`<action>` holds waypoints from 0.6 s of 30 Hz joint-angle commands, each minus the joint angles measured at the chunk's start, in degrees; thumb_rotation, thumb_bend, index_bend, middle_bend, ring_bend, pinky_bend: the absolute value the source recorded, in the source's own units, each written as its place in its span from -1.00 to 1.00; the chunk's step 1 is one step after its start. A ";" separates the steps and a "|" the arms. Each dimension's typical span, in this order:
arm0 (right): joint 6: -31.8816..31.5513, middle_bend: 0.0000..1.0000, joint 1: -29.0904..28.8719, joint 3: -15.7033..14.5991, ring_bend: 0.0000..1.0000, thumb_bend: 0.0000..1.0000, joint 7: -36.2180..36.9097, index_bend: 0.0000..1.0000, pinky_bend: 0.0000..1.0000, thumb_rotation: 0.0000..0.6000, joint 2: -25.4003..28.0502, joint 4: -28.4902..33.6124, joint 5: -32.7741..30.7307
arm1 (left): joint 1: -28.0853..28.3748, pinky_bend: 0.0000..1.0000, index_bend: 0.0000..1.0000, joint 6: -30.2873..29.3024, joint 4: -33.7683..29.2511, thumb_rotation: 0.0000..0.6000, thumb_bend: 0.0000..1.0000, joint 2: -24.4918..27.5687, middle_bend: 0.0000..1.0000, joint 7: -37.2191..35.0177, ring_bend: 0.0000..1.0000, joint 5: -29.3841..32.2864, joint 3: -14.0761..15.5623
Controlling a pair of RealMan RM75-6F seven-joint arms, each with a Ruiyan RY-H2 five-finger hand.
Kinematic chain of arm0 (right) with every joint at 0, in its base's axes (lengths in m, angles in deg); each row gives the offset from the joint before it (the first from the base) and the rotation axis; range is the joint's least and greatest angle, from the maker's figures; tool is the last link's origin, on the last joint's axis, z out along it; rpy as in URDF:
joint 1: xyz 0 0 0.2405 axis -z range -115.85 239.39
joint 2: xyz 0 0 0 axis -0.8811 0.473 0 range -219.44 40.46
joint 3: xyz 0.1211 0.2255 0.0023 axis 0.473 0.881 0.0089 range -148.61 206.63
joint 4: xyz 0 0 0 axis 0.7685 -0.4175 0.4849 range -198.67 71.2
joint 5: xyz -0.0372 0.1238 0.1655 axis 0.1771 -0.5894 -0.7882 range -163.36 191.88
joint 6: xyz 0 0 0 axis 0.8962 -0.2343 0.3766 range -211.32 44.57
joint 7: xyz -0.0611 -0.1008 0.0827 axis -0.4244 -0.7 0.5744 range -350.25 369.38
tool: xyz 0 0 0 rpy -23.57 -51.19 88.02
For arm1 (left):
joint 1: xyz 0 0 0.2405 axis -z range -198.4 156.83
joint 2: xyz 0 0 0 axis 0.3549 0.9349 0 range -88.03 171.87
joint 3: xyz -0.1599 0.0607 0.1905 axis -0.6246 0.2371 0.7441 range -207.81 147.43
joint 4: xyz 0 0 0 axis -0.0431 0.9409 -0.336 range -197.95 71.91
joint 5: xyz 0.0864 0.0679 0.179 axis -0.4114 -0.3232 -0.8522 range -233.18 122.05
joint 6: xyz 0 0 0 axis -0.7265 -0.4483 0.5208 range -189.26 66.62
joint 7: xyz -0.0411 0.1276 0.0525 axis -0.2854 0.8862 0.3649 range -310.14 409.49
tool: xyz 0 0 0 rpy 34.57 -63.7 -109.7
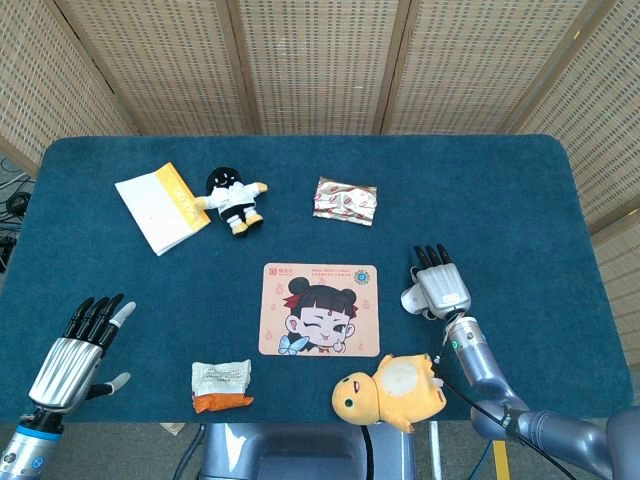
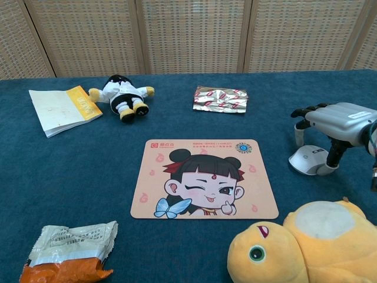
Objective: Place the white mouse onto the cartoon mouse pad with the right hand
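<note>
The white mouse lies on the blue table, right of the cartoon mouse pad, which has nothing on it. My right hand hovers palm-down over the mouse, covering most of it in the head view. Its fingers arch down past the far side and its thumb reaches down at the mouse's right edge. The mouse still rests on the table. My left hand stays at the table's near left, fingers spread, holding nothing.
A yellow plush toy lies just in front of the mouse and pad. A snack bag is near left. A foil packet, a small doll and a booklet lie further back.
</note>
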State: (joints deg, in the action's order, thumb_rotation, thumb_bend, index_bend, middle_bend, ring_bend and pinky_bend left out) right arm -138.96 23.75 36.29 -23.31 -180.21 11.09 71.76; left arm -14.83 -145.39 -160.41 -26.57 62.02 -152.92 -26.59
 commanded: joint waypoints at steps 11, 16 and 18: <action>-0.14 -0.87 -0.15 -0.29 -1.00 -1.00 -0.08 -0.10 -1.00 1.00 -0.66 -0.08 0.67 | 0.08 -1.00 -1.00 0.07 -0.04 1.00 -0.89 0.01 -1.00 -0.06 -1.00 0.27 -0.10; -0.56 -0.87 -0.09 -0.31 -1.00 -1.00 0.01 -0.01 -1.00 1.00 -0.84 -0.15 1.13 | 0.11 -1.00 -1.00 0.07 -0.01 1.00 -0.89 0.03 -1.00 -0.21 -1.00 0.24 -0.06; -0.74 -0.87 -0.06 -0.32 -1.00 -1.00 0.07 0.01 -1.00 1.00 -0.88 -0.16 1.33 | 0.13 -1.00 -1.00 0.07 -0.03 1.00 -0.89 0.04 -1.00 -0.23 -1.00 0.24 -0.07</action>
State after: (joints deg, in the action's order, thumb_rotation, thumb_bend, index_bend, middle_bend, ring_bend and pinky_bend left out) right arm -139.71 23.68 35.98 -23.25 -181.09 10.93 73.09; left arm -14.70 -145.32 -160.44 -26.52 61.79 -152.68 -26.65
